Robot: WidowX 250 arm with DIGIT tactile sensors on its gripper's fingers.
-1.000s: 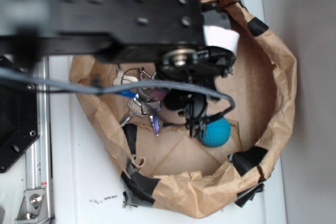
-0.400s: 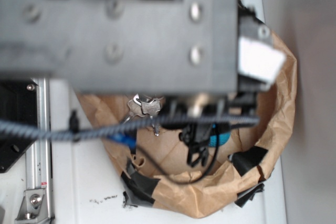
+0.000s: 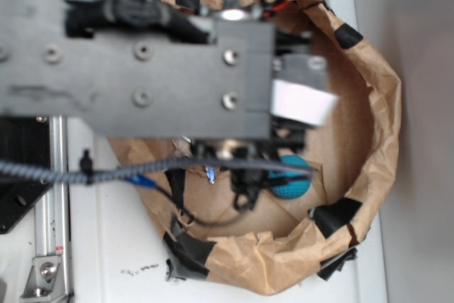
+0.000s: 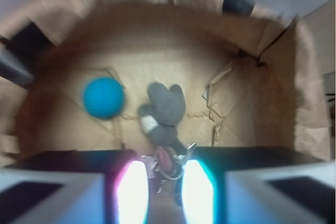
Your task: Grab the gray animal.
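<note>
- Gray animal point(image 4: 164, 109) lies on the floor of a brown paper bin point(image 4: 252, 93), just right of a teal ball point(image 4: 104, 97).
- Keys point(image 4: 169, 160) lie at its near end.
- Gripper point(image 4: 161, 190) hovers above, jaws spread, holding nothing.

The robot's arm point(image 3: 142, 54) reaches in from the left edge of the exterior view as a broad, blurred gray block with screw heads, and it covers most of the upper left. A dark braided cable point(image 3: 85, 173) hangs under it and runs off to the left. In the wrist view the tool point(image 4: 164, 184) points downward, its two bright fingers point(image 4: 131, 190) standing apart with a clear gap between them, nothing gripped.
</note>
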